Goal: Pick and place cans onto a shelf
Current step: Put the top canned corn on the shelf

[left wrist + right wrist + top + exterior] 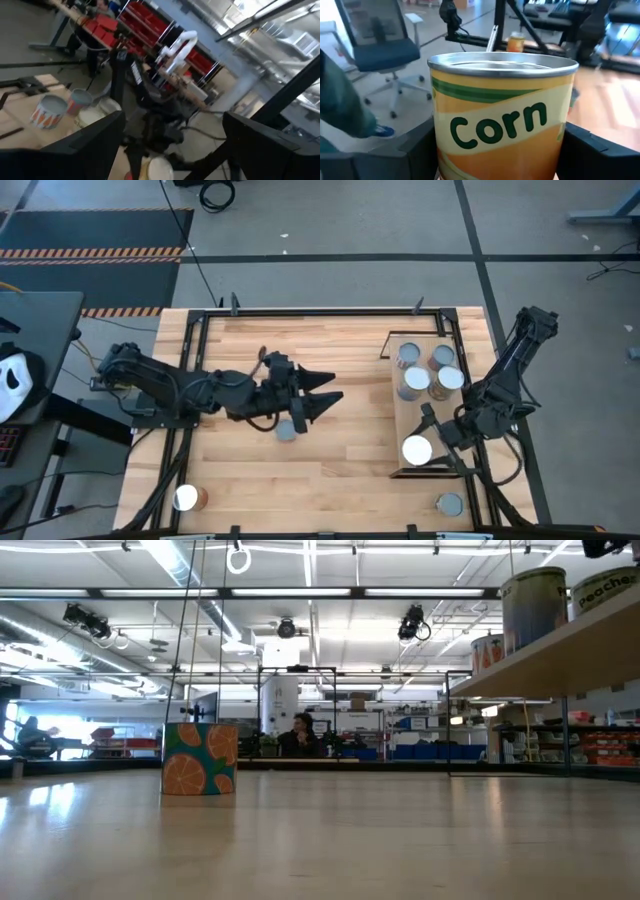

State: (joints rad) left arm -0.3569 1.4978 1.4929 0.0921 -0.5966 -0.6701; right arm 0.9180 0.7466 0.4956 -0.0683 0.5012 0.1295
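My right gripper is shut on a yellow can labelled "Corn", whose white top shows over the near end of the shelf. Several more cans stand at the shelf's far end. My left gripper hangs open and level over the middle of the table, holding nothing. A can with an orange-slice pattern stands on the table below it. My right gripper pinches the corn can by its side wall, one finger on each opposite side. The fingers come nearly level from the table's right side. The can stands upright in the hold. Whether its base rests on the shelf, I cannot tell.
One can stands upright at the near left corner, another stands near the front edge at the right. A black frame runs round the table. The shelf board is raised above the tabletop.
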